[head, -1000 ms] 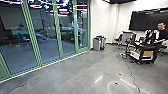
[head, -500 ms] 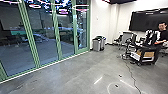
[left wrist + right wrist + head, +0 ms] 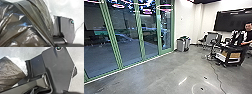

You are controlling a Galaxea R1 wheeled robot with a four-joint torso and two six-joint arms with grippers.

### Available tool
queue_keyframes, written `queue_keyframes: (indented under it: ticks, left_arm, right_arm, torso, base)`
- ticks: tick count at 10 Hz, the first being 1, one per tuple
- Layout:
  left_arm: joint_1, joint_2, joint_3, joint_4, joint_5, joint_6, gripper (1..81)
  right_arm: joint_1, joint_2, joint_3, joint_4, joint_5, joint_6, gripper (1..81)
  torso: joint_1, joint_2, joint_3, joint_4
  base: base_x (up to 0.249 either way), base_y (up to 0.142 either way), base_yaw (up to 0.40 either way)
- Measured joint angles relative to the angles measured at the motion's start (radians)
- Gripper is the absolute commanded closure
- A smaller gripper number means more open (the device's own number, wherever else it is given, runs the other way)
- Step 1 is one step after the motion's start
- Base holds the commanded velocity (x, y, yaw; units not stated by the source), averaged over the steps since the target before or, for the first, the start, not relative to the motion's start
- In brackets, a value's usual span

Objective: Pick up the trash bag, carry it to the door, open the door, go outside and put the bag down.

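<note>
A dark, shiny trash bag (image 3: 28, 23) with folded, crinkled plastic shows large and close in the left wrist view. Part of the same bag (image 3: 10, 72) appears beside the robot's bar in the right wrist view. How either gripper stands on the bag cannot be made out. Ahead on the left in the head view runs a green-framed glass front, and its far panel, a glass door (image 3: 166, 32) with a dark handle (image 3: 162, 37), is shut. Dim shapes and reflections show in the glass.
Grey bins (image 3: 181, 45) stand by the white wall just right of the door. Farther right are chairs, a black cart (image 3: 231, 56) and a person (image 3: 247, 35) behind it, below a dark wall screen (image 3: 231, 21). A cable (image 3: 215, 72) runs over the grey floor (image 3: 156, 75).
The head camera has moved slightly: the near glass panels have shifted left in its picture, while the cart and person stand nearer its right edge. The door remains shut.
</note>
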Motion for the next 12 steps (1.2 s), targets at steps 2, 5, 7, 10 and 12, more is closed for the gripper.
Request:
queue_keyframes:
  ticks: [2, 5, 7, 10, 12]
  left_arm:
    - [0.000, 0.000, 0.000, 0.000, 0.000, 0.000, 81.1]
    - [0.000, 0.000, 0.000, 0.000, 0.000, 0.000, 81.1]
    - [0.000, 0.000, 0.000, 0.000, 0.000, 0.000, 81.1]
    - [-0.003, 0.001, -0.002, 0.000, -0.001, 0.000, 81.1]
    - [0.000, 0.000, -0.001, 0.000, 0.000, 0.000, 81.1]
  right_arm:
    - [0.000, 0.000, 0.000, 0.000, -0.001, 0.000, 1.0]
    - [0.000, 0.000, 0.000, 0.000, 0.000, 0.000, 1.0]
    - [0.000, 0.000, 0.000, 0.000, 0.000, 0.000, 1.0]
    - [0.000, 0.003, 0.001, 0.000, 0.000, 0.000, 1.0]
    - [-0.003, 0.000, 0.001, 0.000, -0.002, 0.000, 1.0]
  torso:
    - [0.000, 0.000, 0.000, 0.000]
    - [0.000, 0.000, 0.000, 0.000]
    - [0.000, 0.000, 0.000, 0.000]
    - [0.000, 0.000, 0.000, 0.000]
    - [0.000, 0.000, 0.000, 0.000]
  base:
    - [0.177, 0.000, 0.000]
    - [0.177, 0.000, 0.000]
    - [0.177, -0.032, 0.000]
    - [0.177, -0.070, 0.000]
    - [0.177, -0.073, 0.000]
